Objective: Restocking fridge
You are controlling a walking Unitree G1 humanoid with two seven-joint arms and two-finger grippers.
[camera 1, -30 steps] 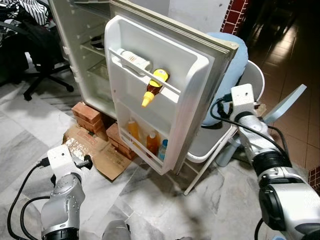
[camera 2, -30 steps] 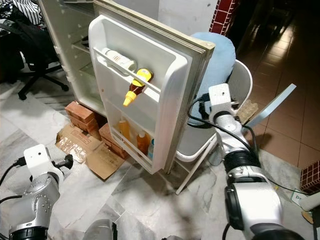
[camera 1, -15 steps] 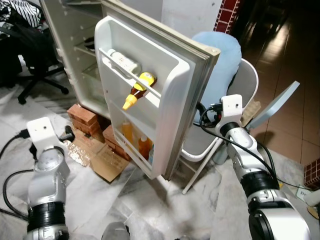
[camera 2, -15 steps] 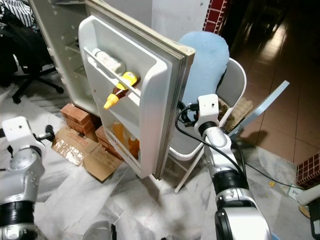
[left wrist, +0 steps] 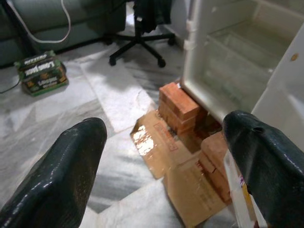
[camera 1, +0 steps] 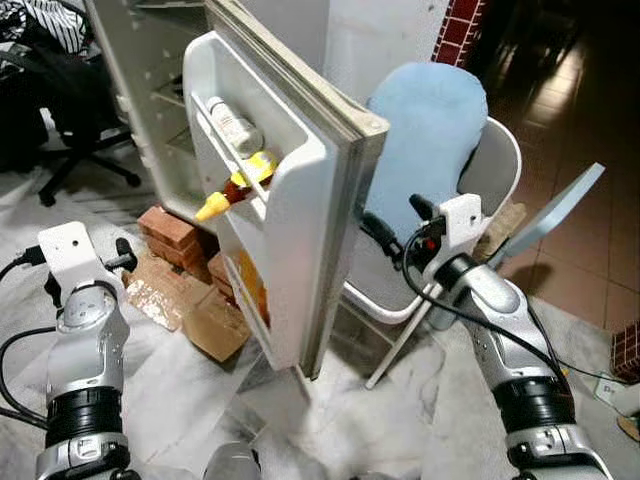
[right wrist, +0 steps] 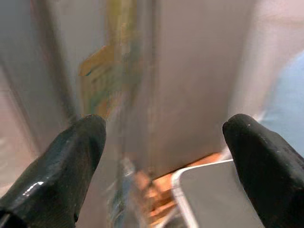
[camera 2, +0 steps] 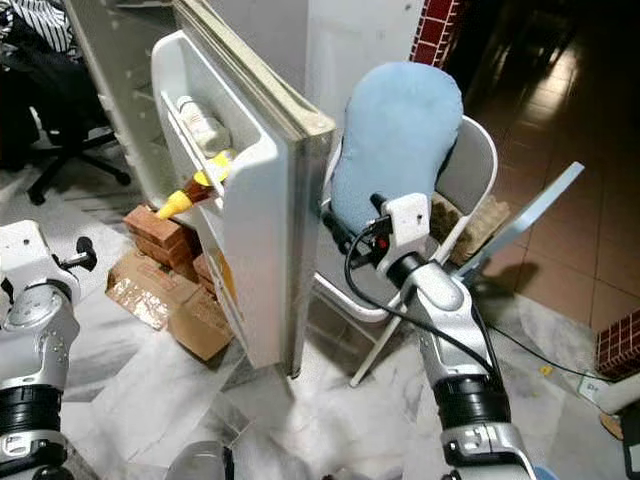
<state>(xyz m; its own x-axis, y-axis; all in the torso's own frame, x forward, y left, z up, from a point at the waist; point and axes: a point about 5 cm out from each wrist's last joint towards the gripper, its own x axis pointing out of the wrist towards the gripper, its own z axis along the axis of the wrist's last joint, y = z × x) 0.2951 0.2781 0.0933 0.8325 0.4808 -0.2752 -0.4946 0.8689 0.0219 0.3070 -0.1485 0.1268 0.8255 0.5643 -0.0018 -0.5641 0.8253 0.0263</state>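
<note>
Fridge at 11 o'clock, cavity open. Fridge door half swung, outer edge facing viewer, likely being pushed toward closing; door racks already hold white bottle and yellow-capped sauce bottle, lying tilted behind rail.

Folding chair with blue cushion at 1 o'clock, just beside door edge: tight room there.

Right gripper, fingers spread wide, empty, behind door's outer face.

Left gripper at 9 o'clock, wide, empty, left of cardboard and bricks. Floor at 6 o'clock offers room.

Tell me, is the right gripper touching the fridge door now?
Cannot tell. In the left eye view the right gripper reaches the outer face of the fridge door, but no view shows contact or a gap plainly.
</note>
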